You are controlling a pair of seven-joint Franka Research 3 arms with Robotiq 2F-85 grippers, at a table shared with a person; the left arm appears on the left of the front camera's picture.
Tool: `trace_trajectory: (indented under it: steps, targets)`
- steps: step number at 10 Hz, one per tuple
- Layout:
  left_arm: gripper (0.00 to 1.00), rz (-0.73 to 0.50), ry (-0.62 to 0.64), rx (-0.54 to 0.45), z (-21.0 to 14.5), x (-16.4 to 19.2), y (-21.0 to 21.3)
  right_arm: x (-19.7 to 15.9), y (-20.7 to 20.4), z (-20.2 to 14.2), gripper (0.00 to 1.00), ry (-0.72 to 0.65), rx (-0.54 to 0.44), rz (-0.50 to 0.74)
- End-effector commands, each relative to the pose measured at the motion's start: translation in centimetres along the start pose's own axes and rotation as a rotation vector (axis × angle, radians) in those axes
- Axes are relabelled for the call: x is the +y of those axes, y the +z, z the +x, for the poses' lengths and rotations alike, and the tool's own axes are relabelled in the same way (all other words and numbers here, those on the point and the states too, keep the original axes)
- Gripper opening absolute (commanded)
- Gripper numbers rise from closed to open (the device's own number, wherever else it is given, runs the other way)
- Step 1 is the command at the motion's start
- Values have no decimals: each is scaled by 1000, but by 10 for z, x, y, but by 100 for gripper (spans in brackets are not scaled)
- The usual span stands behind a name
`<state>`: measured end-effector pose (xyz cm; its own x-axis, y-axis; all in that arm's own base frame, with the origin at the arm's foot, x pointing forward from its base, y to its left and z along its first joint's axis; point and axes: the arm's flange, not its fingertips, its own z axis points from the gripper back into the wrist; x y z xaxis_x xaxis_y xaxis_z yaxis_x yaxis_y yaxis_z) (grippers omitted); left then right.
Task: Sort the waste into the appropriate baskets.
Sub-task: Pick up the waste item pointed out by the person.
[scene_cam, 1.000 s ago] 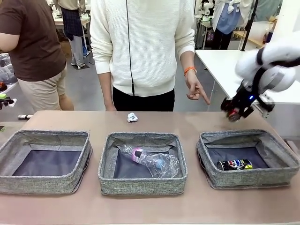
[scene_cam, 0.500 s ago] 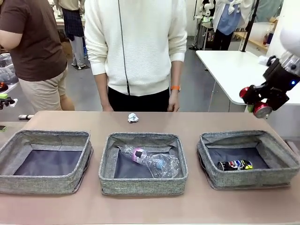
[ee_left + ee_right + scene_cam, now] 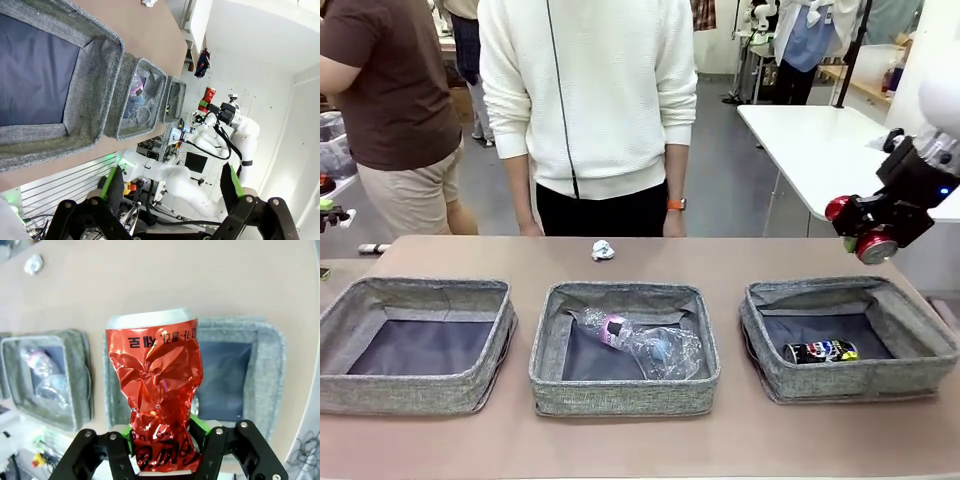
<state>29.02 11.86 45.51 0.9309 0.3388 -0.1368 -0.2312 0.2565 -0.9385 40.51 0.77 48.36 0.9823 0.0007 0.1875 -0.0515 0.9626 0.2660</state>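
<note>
The left gripper [image 3: 172,182] gapes wide, holding nothing. The middle basket [image 3: 625,395] holds clear bottles [image 3: 645,345]; a paper ball [image 3: 603,250] lies behind it, near a person [image 3: 590,100]. A dark can [image 3: 820,351] lies in the right basket [image 3: 850,380]. Above its far rim, the right gripper [image 3: 164,435] clamps the red can [image 3: 157,385], badly crumpled.
</note>
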Motion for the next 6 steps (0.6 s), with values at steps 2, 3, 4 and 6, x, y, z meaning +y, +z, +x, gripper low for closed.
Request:
trace_trajectory:
  steps: [2, 3, 4, 6]
  targets:
    - [100, -22, 8, -2, -3, -4, -2, 66, 14, 1, 26, 44, 12, -157]
    - [100, -22, 8, -2, -3, -4, -2, 111, 40, 3, 26, 42, 43, -281]
    - [100, -22, 8, -2, -3, -4, -2, 150, 57, 1, 26, -7, 71, -372]
    - [100, -22, 8, -2, -3, -4, -2, 228, 82, -9, 26, -28, 76, -301]
